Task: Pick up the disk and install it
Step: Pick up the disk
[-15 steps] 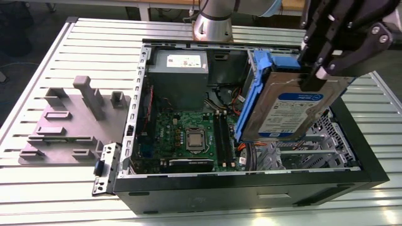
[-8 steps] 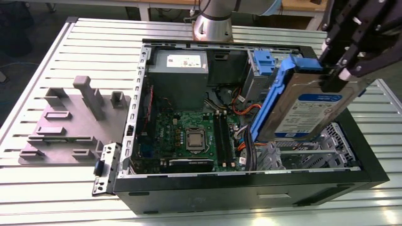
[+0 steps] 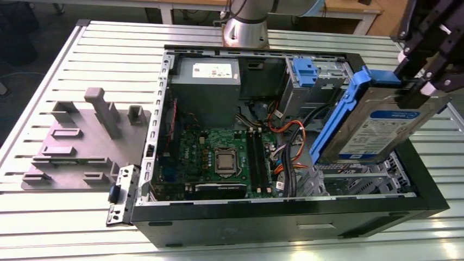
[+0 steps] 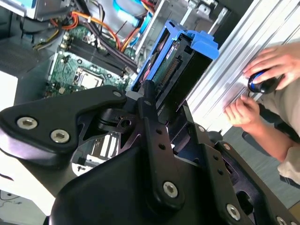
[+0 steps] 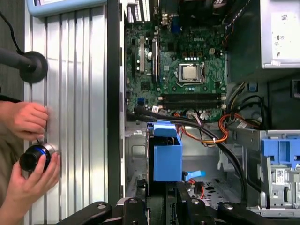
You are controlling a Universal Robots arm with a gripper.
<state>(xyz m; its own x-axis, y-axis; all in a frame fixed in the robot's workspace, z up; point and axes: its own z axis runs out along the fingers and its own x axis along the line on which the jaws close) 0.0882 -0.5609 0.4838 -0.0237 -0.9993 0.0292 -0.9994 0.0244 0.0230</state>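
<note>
Gripper (image 4: 158, 101): black linkage and bolted plates, closest to the lens in both wrist views; fingers clamped on the upper end of the disk.
Disk (image 3: 377, 128): silver body with a white-and-blue label in a bright blue carrier, hanging tilted from the fingers, lifted off the table, its lower end dipping toward the open case; whether that end touches anything inside, I cannot tell.
Computer case (image 3: 290, 209): black tower lying on its side with the panel off, directly beneath the gripper and disk.
Motherboard (image 3: 217, 152): green board on the case floor, below and off to one side of the gripper, with black, orange and red cables running between it and the held disk.
Drive cage (image 3: 308, 73): grey metal with a blue plastic piece, inside the case, near the gripper but apart from the disk.
Power supply (image 3: 205, 81): grey box with a white sticker, well apart from the gripper, in the far corner of the case.
Fixture block (image 3: 80, 141): grey moulded block on the slatted table (image 3: 108, 49), outside the case, well away from the gripper.
Person's hands (image 5: 28, 119): resting on the table beside the case, around a small round black-and-blue object (image 5: 35, 157), clear of the gripper.
</note>
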